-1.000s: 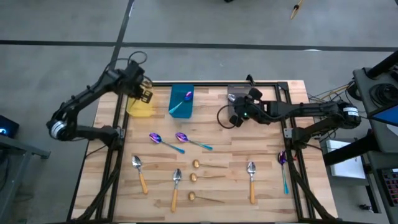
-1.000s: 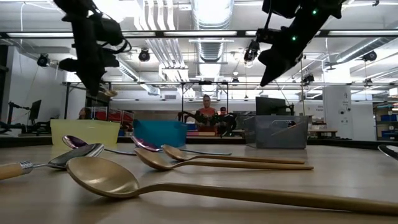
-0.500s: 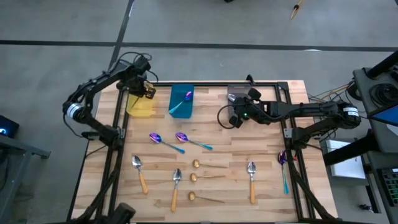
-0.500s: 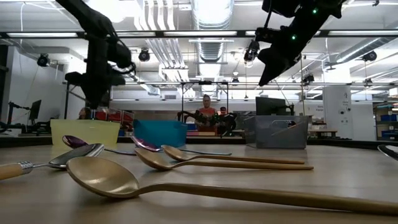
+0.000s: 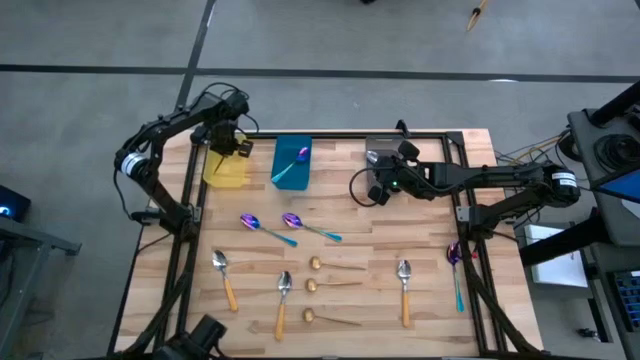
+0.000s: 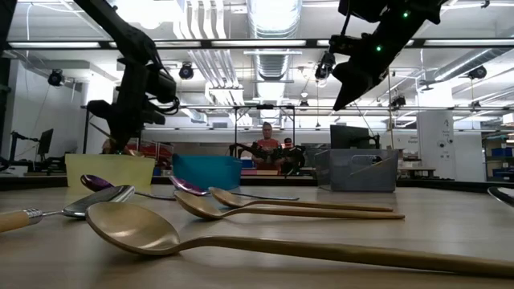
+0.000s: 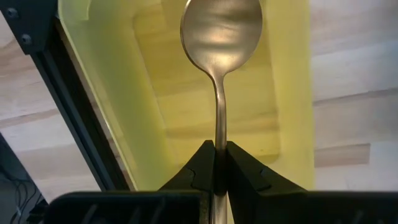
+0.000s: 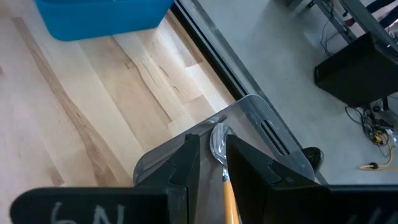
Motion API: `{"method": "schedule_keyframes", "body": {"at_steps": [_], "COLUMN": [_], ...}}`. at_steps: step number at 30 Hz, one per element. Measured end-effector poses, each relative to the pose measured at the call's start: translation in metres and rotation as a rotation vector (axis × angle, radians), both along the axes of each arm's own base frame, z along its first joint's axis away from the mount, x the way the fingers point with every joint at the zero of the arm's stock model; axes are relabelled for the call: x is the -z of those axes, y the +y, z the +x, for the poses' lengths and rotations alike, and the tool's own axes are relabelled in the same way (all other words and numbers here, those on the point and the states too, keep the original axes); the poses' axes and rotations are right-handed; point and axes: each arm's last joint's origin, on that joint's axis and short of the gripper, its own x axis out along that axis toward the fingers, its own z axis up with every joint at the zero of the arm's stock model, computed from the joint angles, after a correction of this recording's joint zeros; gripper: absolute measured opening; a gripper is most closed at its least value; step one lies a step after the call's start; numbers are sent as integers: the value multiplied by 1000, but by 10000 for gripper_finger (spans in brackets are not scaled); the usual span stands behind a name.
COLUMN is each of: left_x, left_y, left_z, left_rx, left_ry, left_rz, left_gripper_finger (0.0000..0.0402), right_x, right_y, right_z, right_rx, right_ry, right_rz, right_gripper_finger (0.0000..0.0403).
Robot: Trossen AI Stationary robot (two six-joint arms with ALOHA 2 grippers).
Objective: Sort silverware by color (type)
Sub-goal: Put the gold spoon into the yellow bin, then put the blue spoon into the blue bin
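Note:
My left gripper [image 5: 240, 147] hangs over the yellow bin [image 5: 222, 172], shut on a thin gold spoon [image 7: 221, 28] held crosswise. My right gripper [image 5: 376, 182] hovers by the grey bin [image 8: 261, 118], empty; a silver, orange-handled spoon [image 8: 219, 144] lies in the bin. On the table lie three gold spoons [image 5: 332, 286], three orange-handled spoons [image 5: 283, 300] and two purple spoons with teal handles [image 5: 262, 227]. Another purple spoon lies in the blue bin [image 5: 292, 162]. My left gripper pinches the gold spoon's thin stem [image 7: 219, 134] between its two fingers, from above, pointing down, fingers across the stem. The spoon is held with its bowl out to one side, clear of the yellow bin's floor. My right gripper has nothing between its fingers, slanting down toward the grey bin. The orange handle and its bowl lie in the bin, away from the fingers.
One more purple spoon [image 5: 455, 268] lies at the table's right edge by the frame post. Dark metal frame rails run along the table's left, right and far sides. The three bins stand in a row along the far edge.
My left gripper has sunk toward the yellow bin with the gold spoon and rolled a little, shifting slightly toward the table's right. The spoon stays held crosswise.

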Motion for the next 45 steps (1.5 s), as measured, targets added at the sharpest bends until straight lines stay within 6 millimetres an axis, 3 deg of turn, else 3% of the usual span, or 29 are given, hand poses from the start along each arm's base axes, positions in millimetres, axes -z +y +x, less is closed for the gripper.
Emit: {"method": "schedule_keyframes", "body": {"at_steps": [23,29,40,45], "left_x": [34,35,34,11], "left_y": [21,22,20,16], "left_z": [5,5,5,10], "left_rx": [-45,-43,14,119], "left_ry": [85,85,91,86], "left_rz": [-71,-67,-93,-102], "left_gripper_finger": [9,13,64,70], "right_x": [4,5,4,4], "right_y": [0,1,2,2], "right_z": [-1,-1,1,1], "right_rx": [-7,-41,-64,-64], "right_ry": [20,15,-6,-9], "right_rz": [0,33,47,47], "right_gripper_finger": [68,68,68,68]}}
